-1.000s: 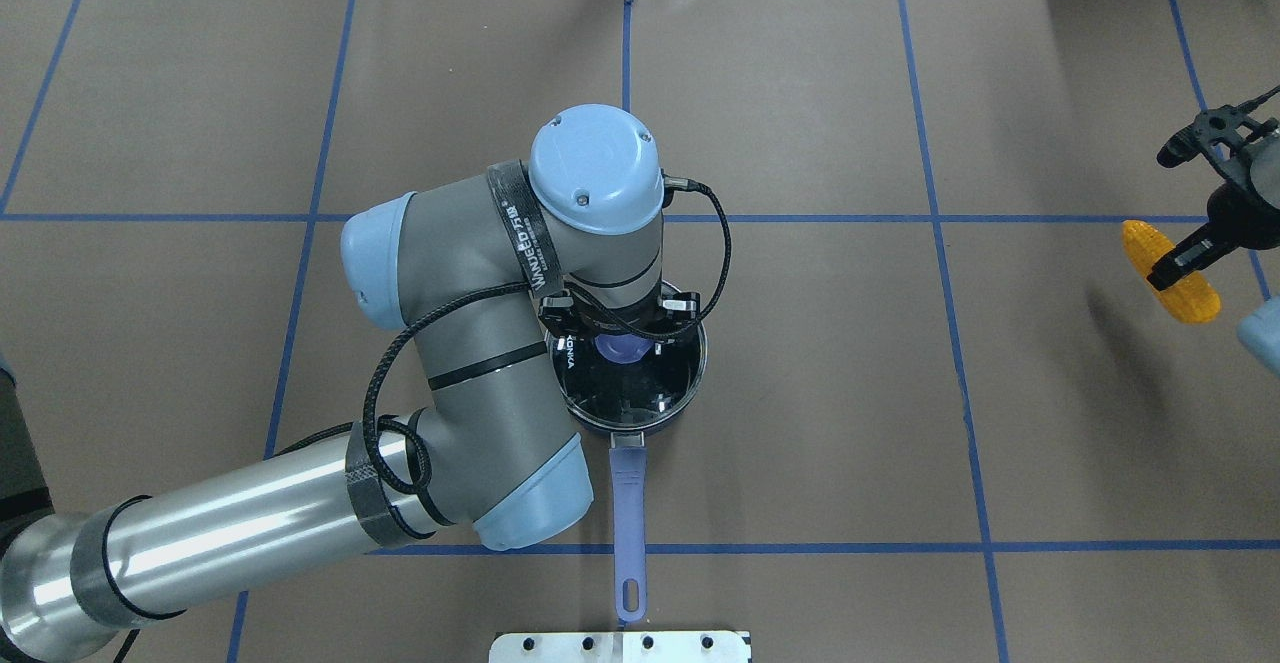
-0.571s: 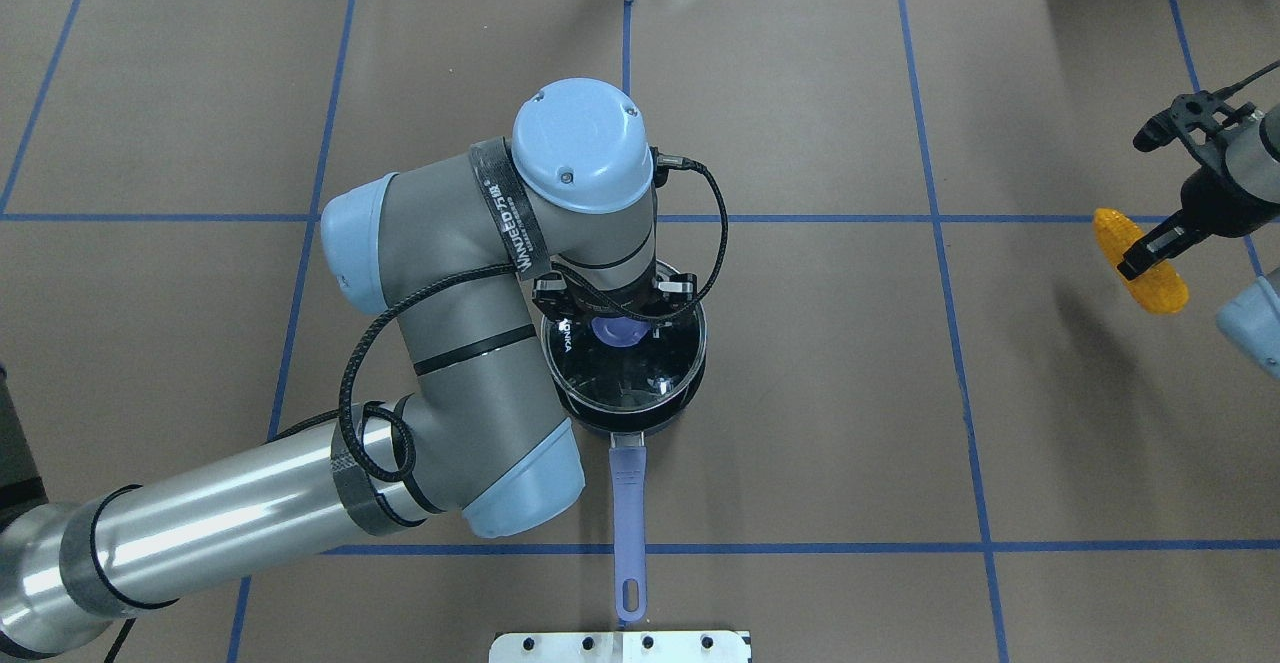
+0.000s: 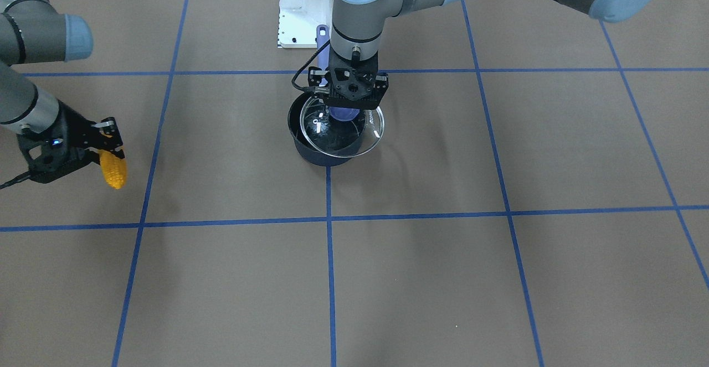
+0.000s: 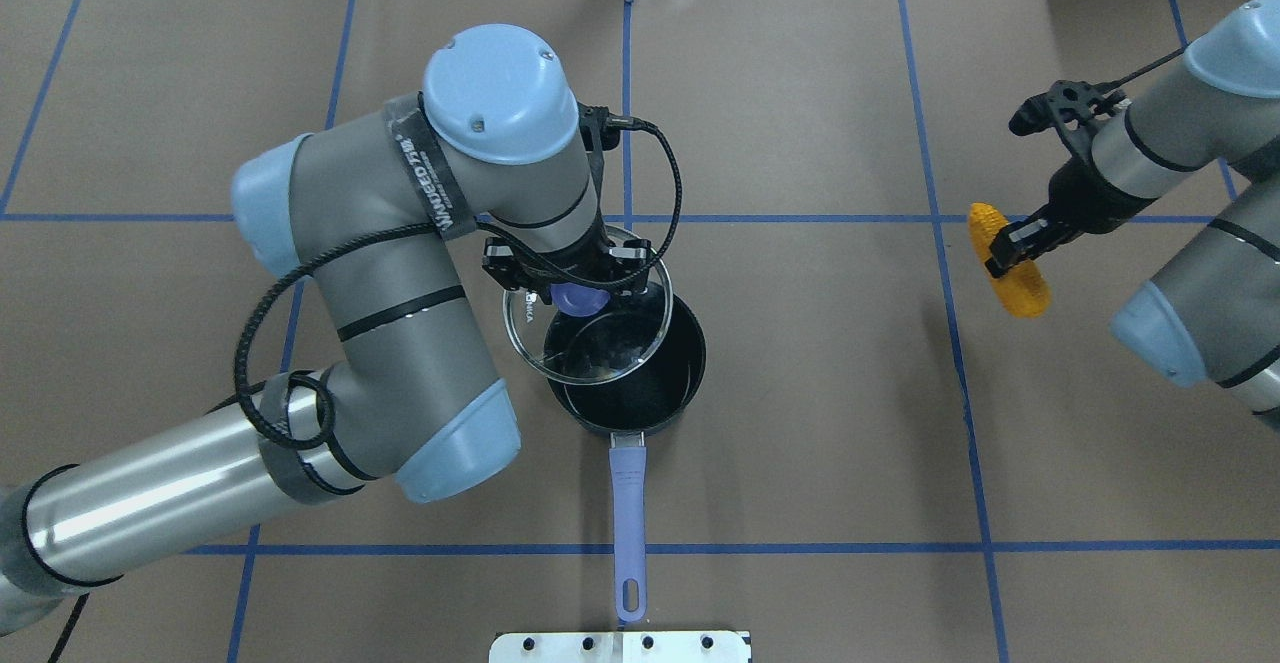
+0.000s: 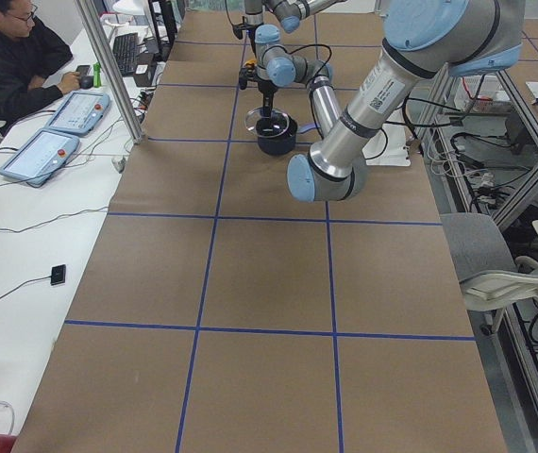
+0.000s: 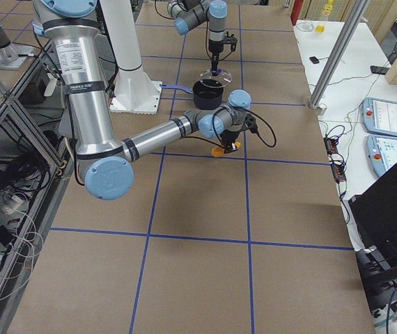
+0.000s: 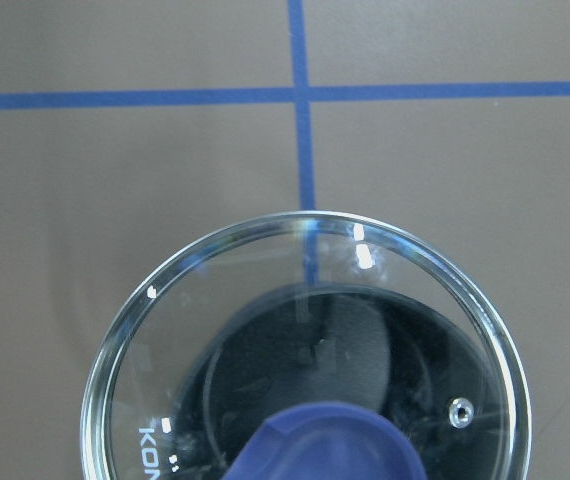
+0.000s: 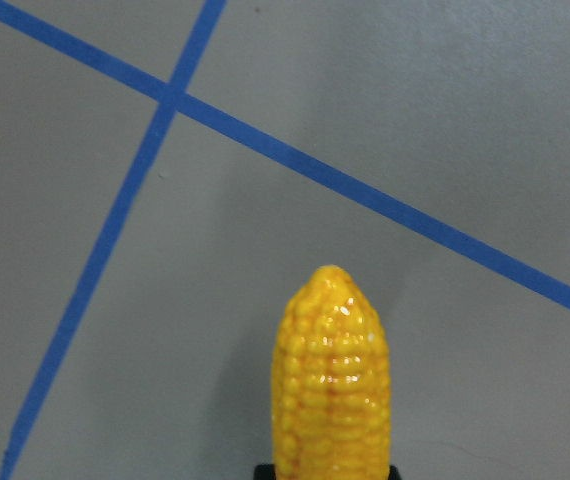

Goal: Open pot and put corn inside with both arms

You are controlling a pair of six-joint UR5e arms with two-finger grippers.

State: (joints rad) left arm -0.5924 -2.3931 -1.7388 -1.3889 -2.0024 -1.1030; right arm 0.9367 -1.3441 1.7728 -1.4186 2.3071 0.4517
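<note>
**Left gripper point(image 4: 575, 283) has the lid up off the pot, right gripper point(image 4: 1005, 251) has the corn**

On my screens the left gripper points straight down with its fingers clamped on the lavender knob point(image 4: 578, 297) of the glass lid point(image 4: 590, 348). The side camera on the robot's right shows the lid hanging clear above the pot point(image 4: 655, 398), with a gap between them. From overhead the lid isn't centred. It sits shifted toward the far-left side of the pot, so part of the black inside shows on the right and near sides. The left wrist cam agrees: I look through the glass at the pot's dark mouth, which sits off to one side.

The pot sits on the brown paper table point(image 4: 820, 423) close to the middle blue tape line. Its long handle point(image 4: 628, 513) points straight back at the robot's base.

The right gripper is closed across the corn point(image 4: 1026, 291), roughly mid-cob, and both yellow ends stick out past the fingers. On the right wrist cam the tip of the cob pokes out ahead of the gripper over plain brown paper. The corn is well apart from the pot, out on the robot's right side. It's held up clear of the paper.
</note>
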